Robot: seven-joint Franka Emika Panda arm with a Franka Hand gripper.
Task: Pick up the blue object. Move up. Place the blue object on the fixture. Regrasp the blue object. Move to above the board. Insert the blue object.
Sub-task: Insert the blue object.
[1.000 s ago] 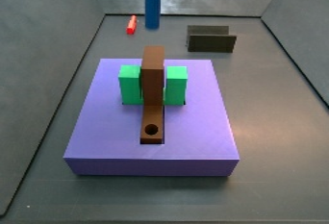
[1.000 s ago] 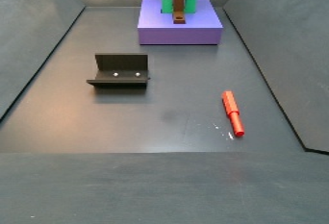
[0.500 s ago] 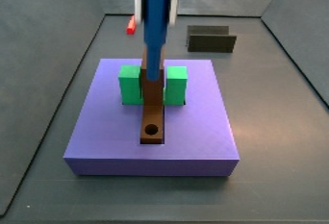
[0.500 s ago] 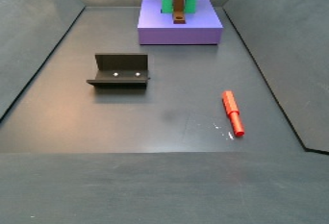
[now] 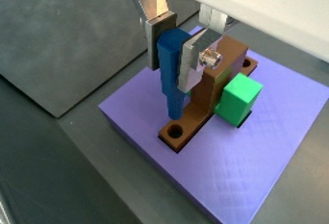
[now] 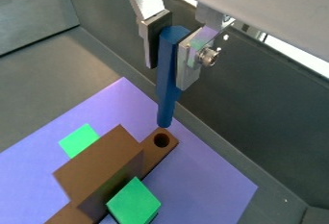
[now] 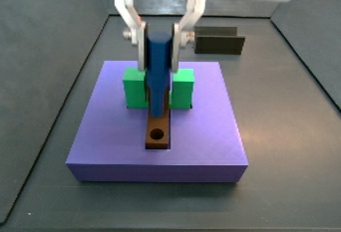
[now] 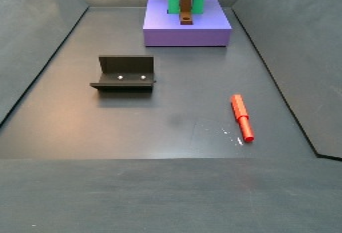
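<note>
My gripper hangs over the board, shut on the blue object, a slim blue peg held upright. Both wrist views show the silver fingers clamping its upper part. Its lower tip hovers just above the round hole in the brown bar, not touching it. Two green blocks sit beside the bar, one on each side. The fixture stands on the floor away from the board; that side view shows neither gripper nor peg.
A red peg lies on the dark floor, well away from the board. The fixture also shows behind the board. Grey walls enclose the floor on all sides.
The gripper with the blue object has come lower over the board. The peg now hangs over the brown bar.
</note>
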